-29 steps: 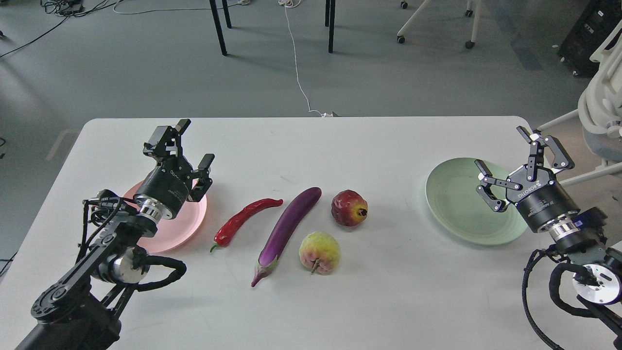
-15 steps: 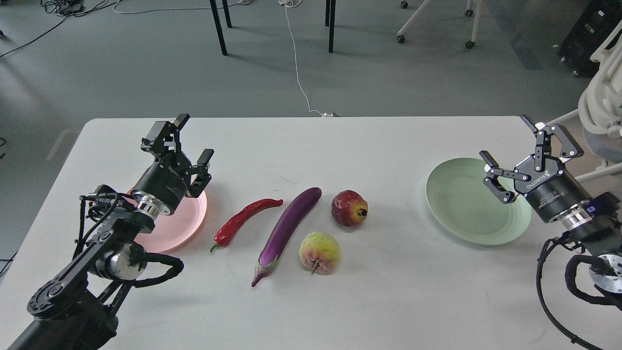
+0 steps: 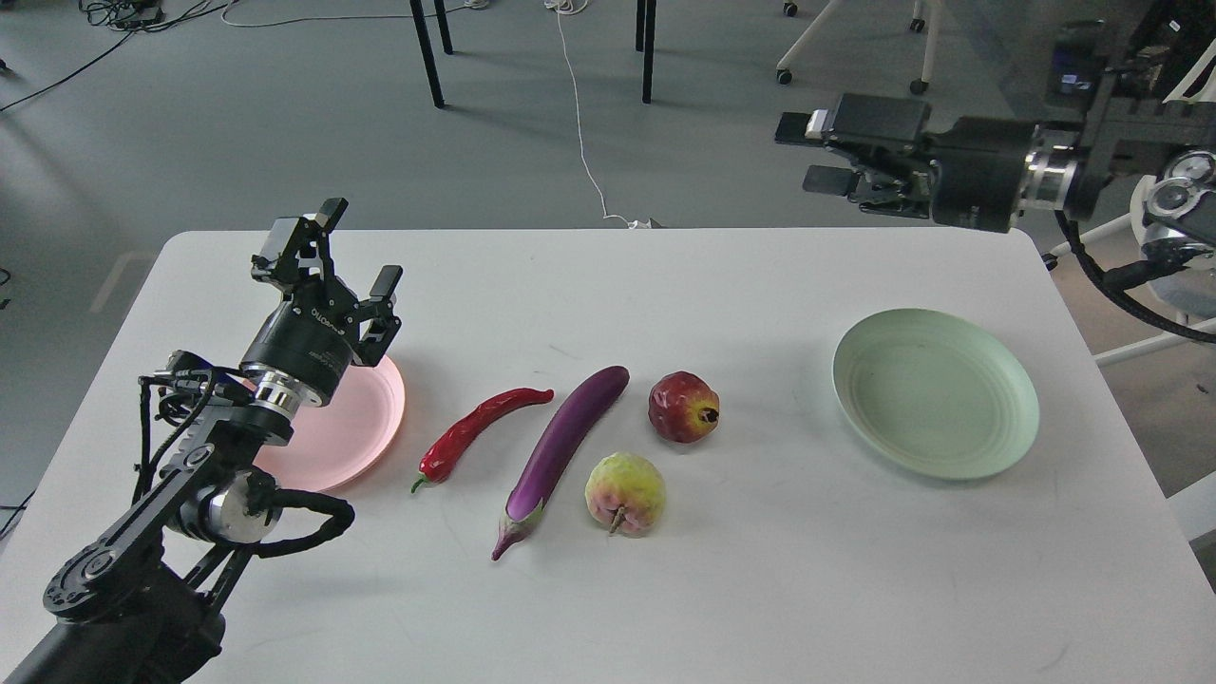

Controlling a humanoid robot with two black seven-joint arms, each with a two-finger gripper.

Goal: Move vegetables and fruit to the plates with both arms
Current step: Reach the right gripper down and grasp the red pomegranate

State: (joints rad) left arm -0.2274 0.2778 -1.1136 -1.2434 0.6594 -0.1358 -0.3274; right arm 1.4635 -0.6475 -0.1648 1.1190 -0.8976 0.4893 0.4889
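Observation:
A red chili pepper (image 3: 483, 425), a purple eggplant (image 3: 566, 445), a dark red pomegranate (image 3: 682, 407) and a yellow-green fruit (image 3: 624, 492) lie in the middle of the white table (image 3: 779, 589). The pink plate (image 3: 361, 427) is at the left, partly hidden by my left arm. The mint green plate (image 3: 936, 391) is at the right and holds nothing. My left gripper (image 3: 359, 249) is open and empty above the pink plate's far edge. My right gripper (image 3: 806, 152) is raised high beyond the table's far right edge, points left, and is open and empty.
Beyond the table's far edge are grey floor, dark table legs (image 3: 427, 57), a white cable (image 3: 581, 133) and chair bases (image 3: 855, 47). A white office chair (image 3: 1173, 237) stands off the table's right side.

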